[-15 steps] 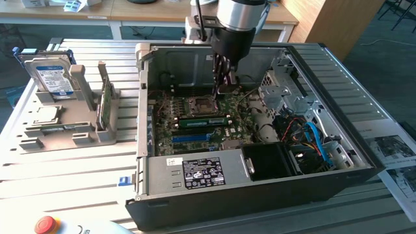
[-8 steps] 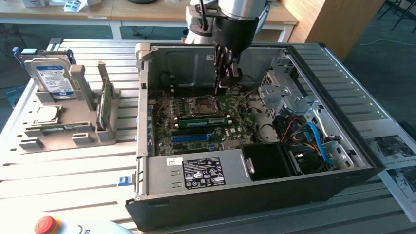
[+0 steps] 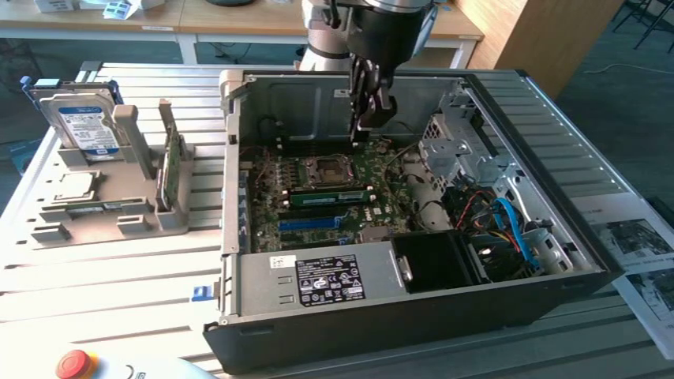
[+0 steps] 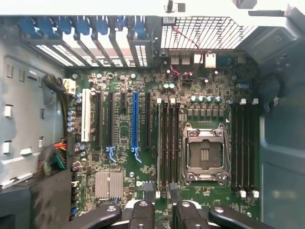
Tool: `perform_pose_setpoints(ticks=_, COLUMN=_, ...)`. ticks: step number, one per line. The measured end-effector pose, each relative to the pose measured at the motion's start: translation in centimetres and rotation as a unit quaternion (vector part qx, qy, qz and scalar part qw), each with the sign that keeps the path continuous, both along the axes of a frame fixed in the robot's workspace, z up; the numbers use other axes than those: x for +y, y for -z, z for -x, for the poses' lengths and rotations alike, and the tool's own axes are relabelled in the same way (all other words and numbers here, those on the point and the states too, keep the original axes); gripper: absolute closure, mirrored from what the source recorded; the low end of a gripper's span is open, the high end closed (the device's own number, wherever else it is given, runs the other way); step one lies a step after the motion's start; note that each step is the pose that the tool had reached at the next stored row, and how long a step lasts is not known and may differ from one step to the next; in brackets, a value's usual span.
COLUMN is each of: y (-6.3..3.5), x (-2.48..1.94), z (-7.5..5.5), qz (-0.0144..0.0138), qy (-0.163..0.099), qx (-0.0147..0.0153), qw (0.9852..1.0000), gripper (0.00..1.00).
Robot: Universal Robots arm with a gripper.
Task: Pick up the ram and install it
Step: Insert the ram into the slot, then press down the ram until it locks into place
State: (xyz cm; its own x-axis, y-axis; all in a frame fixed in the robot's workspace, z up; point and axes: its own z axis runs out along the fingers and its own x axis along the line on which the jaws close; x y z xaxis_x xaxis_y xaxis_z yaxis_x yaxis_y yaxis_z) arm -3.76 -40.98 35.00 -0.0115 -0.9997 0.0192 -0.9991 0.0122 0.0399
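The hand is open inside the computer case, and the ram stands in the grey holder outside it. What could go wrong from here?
1. The hand hangs open and empty, near the level of the case's rim, above the motherboard; leaving sideways toward the ram, it might strike the case's wall.
2. The ram stands on edge in the grey holder, close to upright posts and the hard drive; the part-open fingers might bump them.
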Motion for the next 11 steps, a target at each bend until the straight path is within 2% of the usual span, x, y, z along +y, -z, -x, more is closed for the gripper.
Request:
perform_pose_setpoints(ticks=5, y=-1.13, x=0.00, z=0.0, qz=0.0013, qy=0.000, qx=0.0000, qw=1.0000, gripper=0.75)
perform_pose_setpoints(ticks=11, y=-1.25, x=0.00, z=0.0, qz=0.0015, qy=0.000, qx=0.0000, qw=1.0000, gripper=0.75)
